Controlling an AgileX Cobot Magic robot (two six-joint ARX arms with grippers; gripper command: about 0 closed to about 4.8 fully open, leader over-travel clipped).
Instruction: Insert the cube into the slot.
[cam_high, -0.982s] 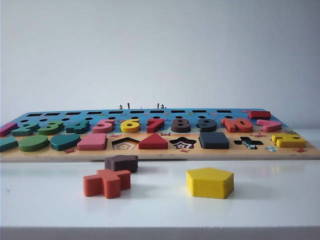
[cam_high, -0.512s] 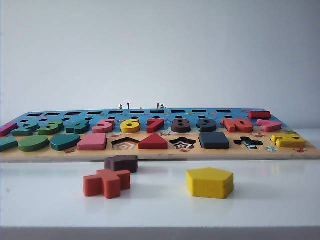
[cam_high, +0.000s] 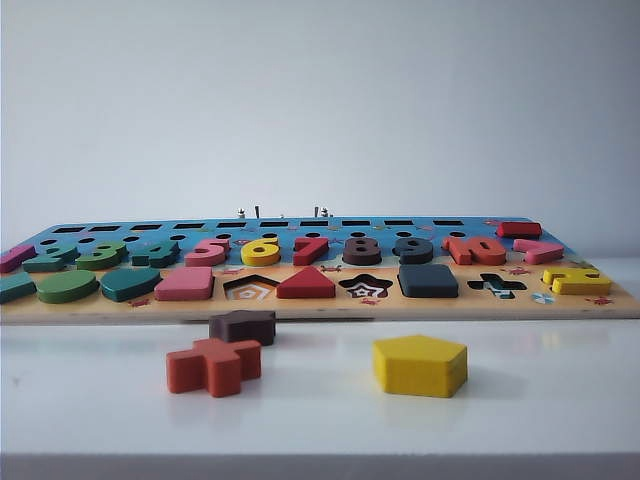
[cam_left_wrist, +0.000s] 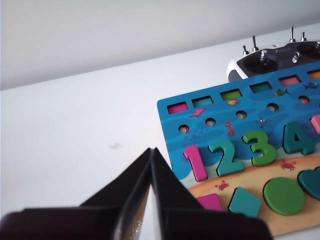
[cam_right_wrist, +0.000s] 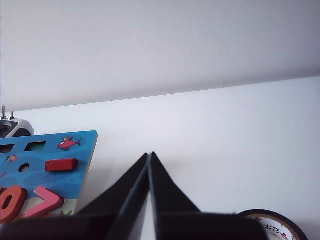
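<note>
The dark navy cube (cam_high: 428, 281) lies flat in the front row of the puzzle board (cam_high: 320, 306), between the star cutout (cam_high: 365, 288) and the cross cutout (cam_high: 497, 286). It fills the square slot, whose bottom is hidden under it. Neither gripper shows in the exterior view. My left gripper (cam_left_wrist: 151, 150) is shut and empty, hovering over white table beside the board's (cam_left_wrist: 200, 120) end with the digits 1 to 4. My right gripper (cam_right_wrist: 150, 154) is shut and empty, off the board's (cam_right_wrist: 75, 145) other end.
On the table in front of the board lie a dark brown star block (cam_high: 242, 326), an orange cross block (cam_high: 213, 365) and a yellow pentagon (cam_high: 420, 364). A remote controller (cam_left_wrist: 272, 60) sits behind the board. A tape roll (cam_right_wrist: 272, 225) lies near my right gripper.
</note>
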